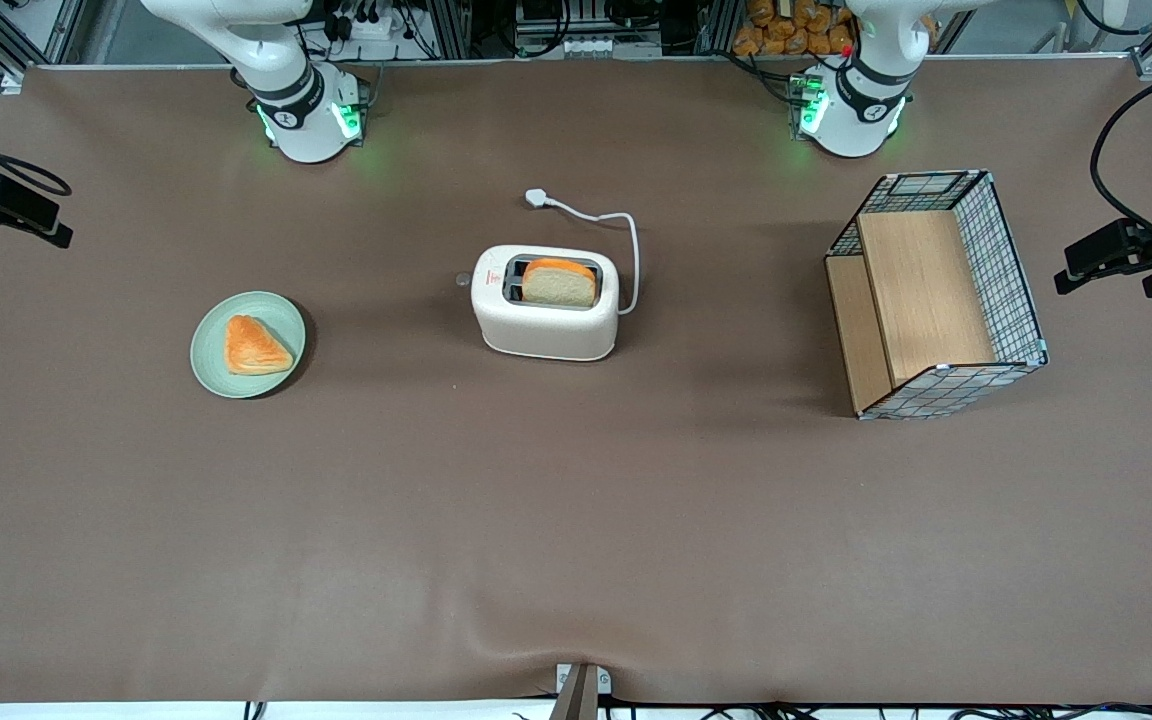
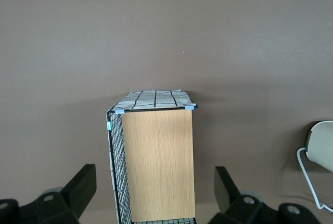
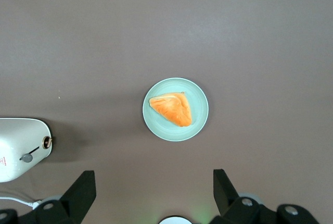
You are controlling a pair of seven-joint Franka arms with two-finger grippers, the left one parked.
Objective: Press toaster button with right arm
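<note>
The cream-white toaster (image 1: 546, 318) stands mid-table with a slice of toast (image 1: 559, 283) in one slot. Its narrow end faces the working arm's end of the table, and the small grey toaster button (image 1: 463, 280) sticks out of it. In the right wrist view the toaster (image 3: 18, 143) shows with the button (image 3: 26, 157) on its end face. My right gripper (image 3: 154, 193) hangs high over the table near the plate. It is open, holds nothing, and is well apart from the toaster. The front view shows the gripper.
A green plate (image 1: 211, 372) with a triangular pastry (image 1: 254, 346) lies toward the working arm's end; it also shows as the plate (image 3: 200, 110) under the gripper. The toaster's white cord and plug (image 1: 536, 198) trail toward the arm bases. A wire-and-wood basket (image 1: 936, 295) stands toward the parked arm's end.
</note>
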